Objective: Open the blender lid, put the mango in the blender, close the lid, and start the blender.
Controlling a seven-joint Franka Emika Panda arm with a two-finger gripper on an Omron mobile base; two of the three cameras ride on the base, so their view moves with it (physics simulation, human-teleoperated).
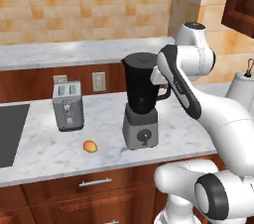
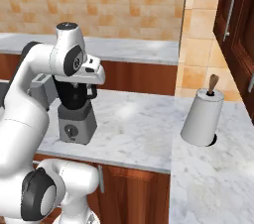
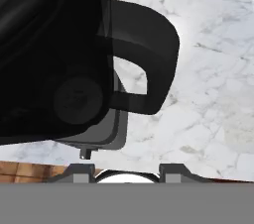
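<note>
Left base view first: the blender stands upright in the middle of the worktop, its lid flat on the jar mouth, so the opening step is, by my reading, not done yet. The mango lies on the marble in front, between blender and toaster, apart from both (a clear pick later). The arm's forearm crosses just right of the jar, so the hand sits by the handle side, hidden behind the elbow. A wall socket sits behind.

Right base view: the hand hangs over the jar top, arm body masking most of the blender. A paper towel roll stands well apart on the right, no obstacle.

Hand view: looking down the jar's outside, its handle looping right, the grey base below. The pincer shows only its two fingertips at the bottom, standing apart, a pale round shape between them. The handle stands closest to the hand; the lid itself I can't make out here.
</note>
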